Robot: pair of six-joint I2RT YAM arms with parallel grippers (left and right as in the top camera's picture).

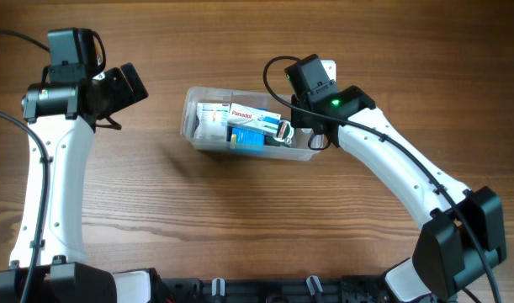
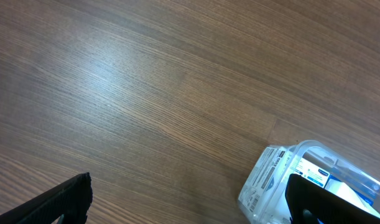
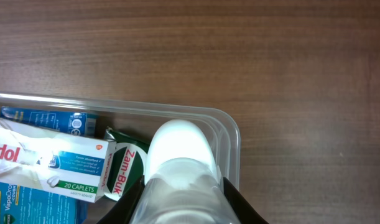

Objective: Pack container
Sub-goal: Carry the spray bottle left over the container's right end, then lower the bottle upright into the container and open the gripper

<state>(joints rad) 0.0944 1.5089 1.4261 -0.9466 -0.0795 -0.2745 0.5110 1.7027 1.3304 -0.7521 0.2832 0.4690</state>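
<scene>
The clear plastic container [image 1: 208, 145] sits mid-table and holds several medicine boxes, among them a white Panadol box [image 1: 250, 115] and a green Zam-Buk tin [image 3: 122, 168]. My right gripper [image 3: 182, 199] is shut on a small clear bottle with a white cap [image 3: 179, 149] and holds it over the container's right end [image 3: 230, 134]. My left gripper [image 2: 190, 205] is open and empty, left of the container [image 2: 264, 186], above bare wood.
The wooden table [image 1: 240, 219] surrounds the container on all sides. The right arm [image 1: 408, 168] reaches in from the front right. The left arm [image 1: 59, 151] stands at the far left.
</scene>
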